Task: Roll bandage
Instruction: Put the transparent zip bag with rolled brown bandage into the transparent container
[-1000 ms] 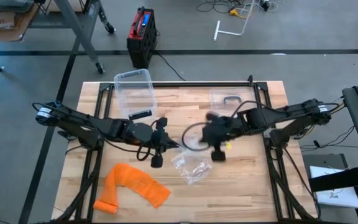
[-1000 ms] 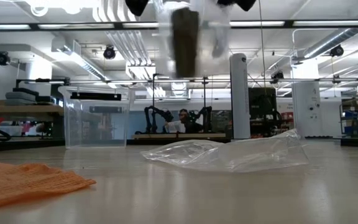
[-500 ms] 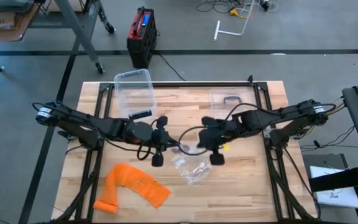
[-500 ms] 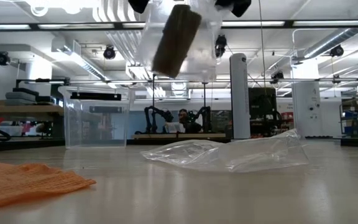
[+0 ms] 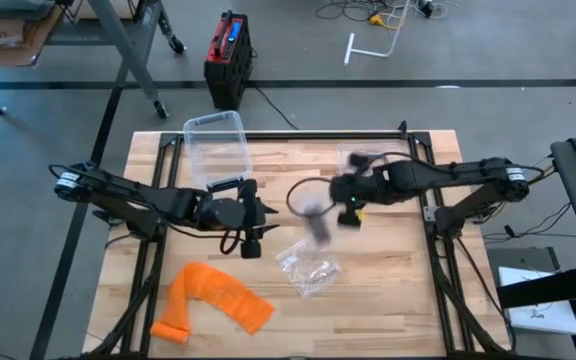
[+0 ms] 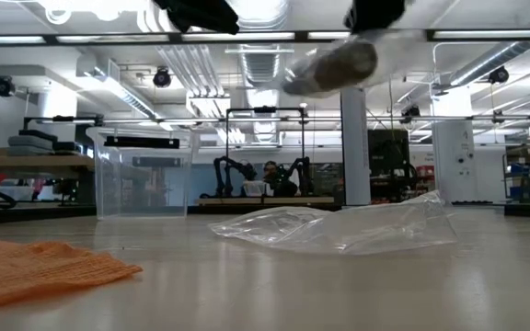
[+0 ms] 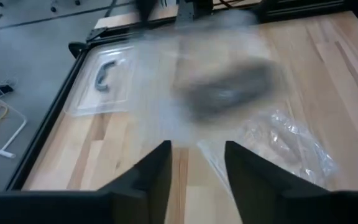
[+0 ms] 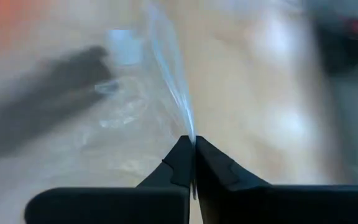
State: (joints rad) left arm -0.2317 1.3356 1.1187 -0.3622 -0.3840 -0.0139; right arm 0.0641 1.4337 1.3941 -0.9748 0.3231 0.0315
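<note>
Above the slatted wooden table (image 5: 408, 300), right claw (image 8: 193, 163) pinches filmy clear plastic (image 8: 169, 81); left claw (image 7: 196, 167) gapes, empty.

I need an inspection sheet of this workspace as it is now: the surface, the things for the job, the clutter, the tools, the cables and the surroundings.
Surface: wooden table, bare planks along the front right.
Job's things: orange bandage at front left; dark roll inside a clear bag, lifted above the table; blurred.
Clutter: empty clear bin at the back; its lid flat at back right; crumpled plastic bag at the centre.
Tools: left tool open, holding nothing; right tool shut on the clear bag's edge.
Cables: a dark cable loop by the right arm.
Surroundings: red and black case on the floor behind the table.
</note>
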